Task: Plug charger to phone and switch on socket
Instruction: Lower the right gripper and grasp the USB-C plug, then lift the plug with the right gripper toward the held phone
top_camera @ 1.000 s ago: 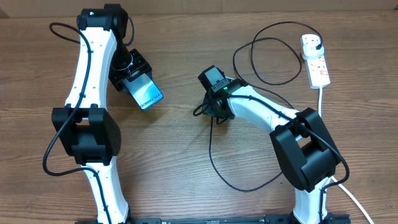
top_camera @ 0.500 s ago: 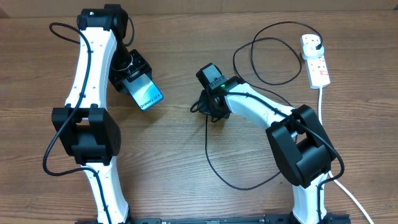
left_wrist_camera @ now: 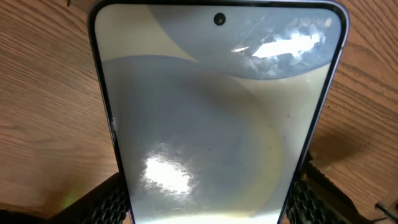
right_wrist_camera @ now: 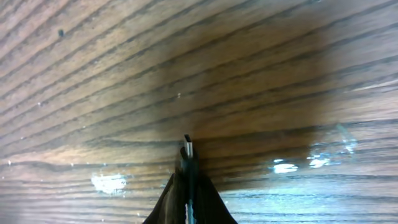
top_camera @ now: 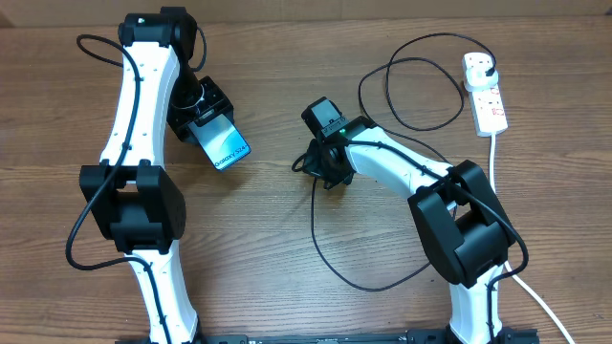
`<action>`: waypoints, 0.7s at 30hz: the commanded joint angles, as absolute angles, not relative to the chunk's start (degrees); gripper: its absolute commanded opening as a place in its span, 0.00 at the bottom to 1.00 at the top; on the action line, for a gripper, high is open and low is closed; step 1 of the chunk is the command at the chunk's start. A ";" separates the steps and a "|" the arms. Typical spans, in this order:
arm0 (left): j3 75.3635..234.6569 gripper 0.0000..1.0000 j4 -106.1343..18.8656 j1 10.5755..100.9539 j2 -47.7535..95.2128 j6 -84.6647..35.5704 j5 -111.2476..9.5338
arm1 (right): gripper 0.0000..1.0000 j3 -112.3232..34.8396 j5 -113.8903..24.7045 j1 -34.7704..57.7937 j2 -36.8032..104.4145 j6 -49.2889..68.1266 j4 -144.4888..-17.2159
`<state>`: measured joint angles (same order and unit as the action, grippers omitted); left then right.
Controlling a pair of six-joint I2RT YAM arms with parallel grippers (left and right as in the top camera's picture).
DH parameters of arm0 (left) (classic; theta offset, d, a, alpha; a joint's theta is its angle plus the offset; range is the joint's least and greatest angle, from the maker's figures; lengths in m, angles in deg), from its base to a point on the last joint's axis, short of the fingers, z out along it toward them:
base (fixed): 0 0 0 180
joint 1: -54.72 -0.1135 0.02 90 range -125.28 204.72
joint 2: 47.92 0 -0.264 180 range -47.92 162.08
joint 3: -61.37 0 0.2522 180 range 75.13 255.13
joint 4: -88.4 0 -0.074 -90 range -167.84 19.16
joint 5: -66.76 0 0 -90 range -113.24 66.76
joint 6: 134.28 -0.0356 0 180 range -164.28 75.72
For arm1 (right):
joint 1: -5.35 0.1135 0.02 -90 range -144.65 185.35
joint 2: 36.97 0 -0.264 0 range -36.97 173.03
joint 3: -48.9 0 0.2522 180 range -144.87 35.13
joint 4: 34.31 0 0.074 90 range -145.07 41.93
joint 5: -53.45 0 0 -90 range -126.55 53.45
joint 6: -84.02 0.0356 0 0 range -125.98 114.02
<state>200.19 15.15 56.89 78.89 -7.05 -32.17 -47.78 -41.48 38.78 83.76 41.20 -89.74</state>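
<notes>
My left gripper (top_camera: 206, 119) is shut on the phone (top_camera: 221, 141), its fingers on the two long sides (left_wrist_camera: 211, 205). The phone's light screen fills the left wrist view (left_wrist_camera: 214, 118), and its "Galaxy S24+" end points toward the table's middle. My right gripper (top_camera: 311, 164) is shut on the charger's connector tip (right_wrist_camera: 188, 149), which sticks out past the fingertips (right_wrist_camera: 188, 186) just above the wood. The black charger cable (top_camera: 330, 258) loops across the table to its plug (top_camera: 489, 68) in the white socket (top_camera: 485, 91) at the far right. The tip is some way right of the phone.
The socket's thick white lead (top_camera: 494, 153) runs down the right side toward the front edge. Cable loops lie between the right arm and the socket. The wooden table (top_camera: 268, 239) is bare but for the black cable between the arms.
My right gripper has moved slightly left toward the phone with the connector tip. The left arm and phone have not moved.
</notes>
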 commanded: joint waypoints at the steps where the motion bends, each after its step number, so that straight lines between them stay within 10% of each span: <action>1: 201.72 0.04 15.30 56.98 79.06 -8.17 -31.99 | 0.04 -48.85 -46.94 38.73 88.24 34.60 -90.44; 21: 201.74 0.04 7.15 56.43 79.04 -26.55 -52.50 | 0.04 -53.24 -89.56 31.00 73.18 -3.85 -99.55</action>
<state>200.19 8.64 56.89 78.89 -19.62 -40.89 -52.06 -79.12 32.11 74.32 2.88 -98.24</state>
